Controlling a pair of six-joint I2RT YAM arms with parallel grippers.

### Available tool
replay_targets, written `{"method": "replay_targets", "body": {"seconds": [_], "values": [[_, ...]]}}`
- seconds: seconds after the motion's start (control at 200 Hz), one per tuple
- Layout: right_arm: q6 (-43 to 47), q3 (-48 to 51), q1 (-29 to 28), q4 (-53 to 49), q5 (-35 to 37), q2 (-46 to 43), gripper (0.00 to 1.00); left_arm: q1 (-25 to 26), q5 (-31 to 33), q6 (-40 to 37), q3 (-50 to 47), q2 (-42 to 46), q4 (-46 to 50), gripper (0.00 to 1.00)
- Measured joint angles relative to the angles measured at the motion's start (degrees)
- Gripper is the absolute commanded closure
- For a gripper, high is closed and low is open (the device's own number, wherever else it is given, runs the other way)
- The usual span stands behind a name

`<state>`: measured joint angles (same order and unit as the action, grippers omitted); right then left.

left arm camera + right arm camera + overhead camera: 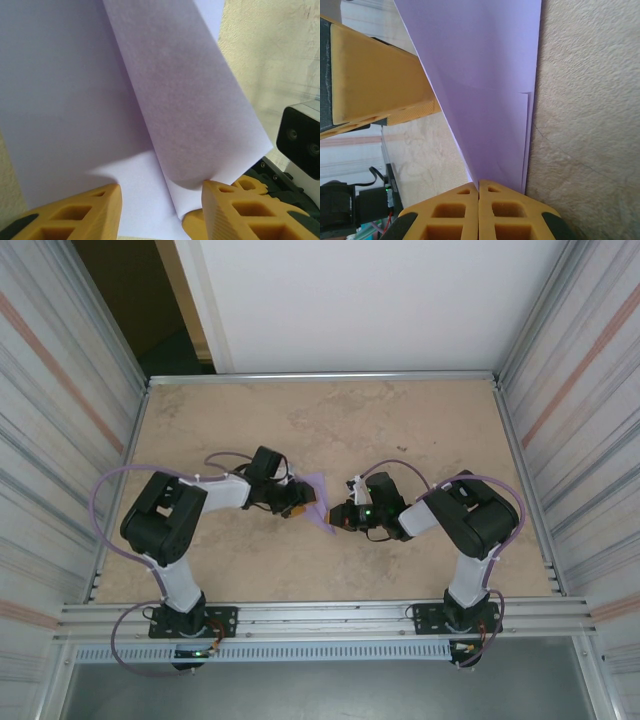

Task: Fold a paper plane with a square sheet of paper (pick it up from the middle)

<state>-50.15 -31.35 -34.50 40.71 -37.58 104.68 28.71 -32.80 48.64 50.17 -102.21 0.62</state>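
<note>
Table (300, 420): tan surface, beneath both my claws. The square sheet of paper (318, 490): lavender, partly folded, with one flap curled over; it lay between my two claws. My left claw (161, 194): jaws stood partly apart, the flap's fold sat between them and touched one finger (235, 205). My right claw (479, 184): jaws were pressed together on the sheet's narrow end, and the rest fanned out ahead of it.

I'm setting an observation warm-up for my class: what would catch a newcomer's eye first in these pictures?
The lavender paper, partly folded, sits at the middle of the beige table, with both arms meeting over it. The right gripper is shut on its narrow end, while the left gripper stands open around a curled flap.
</note>
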Motion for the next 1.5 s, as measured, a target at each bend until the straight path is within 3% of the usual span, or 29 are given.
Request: {"method": "replay_targets", "body": {"seconds": [0.326, 0.591, 0.987, 1.218, 1.498], "values": [[-0.4, 0.2, 0.0, 1.0, -0.7, -0.4, 0.79, 1.4, 3.5, -0.8, 6.9, -2.5, 10.7, 0.51], [0.4, -0.1, -0.3, -0.9, 0.1, -1.5, 0.76, 2.6, 6.2, -1.1, 11.1, -4.3, 17.2, 0.49], [2.6, -1.2, -1.2, -5.3, 2.9, -2.5, 0.82, 3.3, 7.5, -1.0, 13.9, -5.9, 21.1, 0.45], [2.7, -1.5, -1.4, -7.0, 4.5, -2.5, 0.93, 3.3, 7.6, -0.9, 14.0, -5.9, 21.2, 0.45], [2.5, -1.4, -0.4, -7.3, 3.9, -2.5, 0.98, 3.3, 7.5, -1.3, 15.0, -5.6, 21.8, 0.43]]}}
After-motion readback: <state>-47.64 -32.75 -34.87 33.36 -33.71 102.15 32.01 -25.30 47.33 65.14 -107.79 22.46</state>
